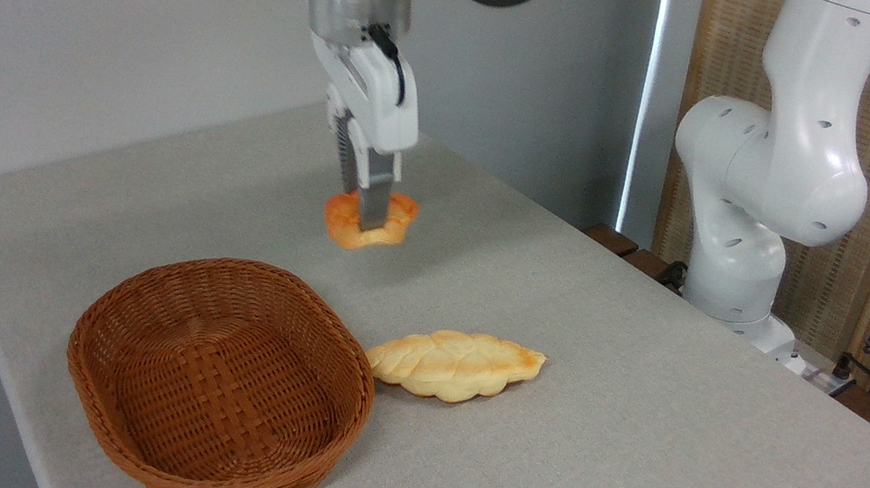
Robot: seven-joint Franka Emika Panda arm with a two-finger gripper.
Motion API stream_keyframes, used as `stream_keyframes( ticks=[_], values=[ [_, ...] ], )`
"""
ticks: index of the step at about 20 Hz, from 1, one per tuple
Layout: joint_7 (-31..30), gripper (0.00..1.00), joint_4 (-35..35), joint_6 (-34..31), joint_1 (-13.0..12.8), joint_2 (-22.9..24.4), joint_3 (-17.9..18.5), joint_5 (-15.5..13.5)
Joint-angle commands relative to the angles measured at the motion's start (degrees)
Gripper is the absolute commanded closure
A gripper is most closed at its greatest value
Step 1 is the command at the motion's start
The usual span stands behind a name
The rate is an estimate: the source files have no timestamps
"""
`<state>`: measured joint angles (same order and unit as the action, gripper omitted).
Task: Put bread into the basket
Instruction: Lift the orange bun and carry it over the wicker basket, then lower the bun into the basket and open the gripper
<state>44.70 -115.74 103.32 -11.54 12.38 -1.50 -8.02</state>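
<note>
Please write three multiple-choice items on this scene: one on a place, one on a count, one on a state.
1. Where is the braided loaf?
A. inside the basket
B. on the table right of the basket
C. in the pincer

2. How many bread pieces are visible?
A. one
B. two
C. four

3. The basket is:
A. empty
B. holding the bun
C. overturned

Answers: 1 B, it lies on the cloth beside the rim. 2 B, the loaf and the orange bun. 3 A, only bare weave shows inside; the pincer holds the bun beyond it.
</note>
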Motion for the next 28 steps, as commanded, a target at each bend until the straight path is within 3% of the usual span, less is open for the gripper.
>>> stream_keyframes(
  ticks=[1, 5, 10, 13, 14, 18, 28],
  values=[
    [-2.16, 0.57, 13.58, -1.46, 0.55, -9.81, 0.54, -0.16],
    [-2.87, 0.57, 20.64, 0.38, 0.64, -16.59, 0.45, -0.16],
    [-2.16, 0.47, 20.65, 11.10, 0.73, -19.76, -0.08, 0.37],
    [-1.90, 0.26, 19.95, 11.64, 0.73, -20.99, -0.78, 0.72],
    [-1.03, 0.24, 19.94, 11.64, 0.73, -21.78, -1.39, 0.90],
    [1.35, 0.01, 19.94, 11.55, 0.73, -22.93, -1.57, 3.79],
    [1.18, 0.00, 19.94, 11.55, 0.73, -23.28, -1.92, 4.15]
  ],
)
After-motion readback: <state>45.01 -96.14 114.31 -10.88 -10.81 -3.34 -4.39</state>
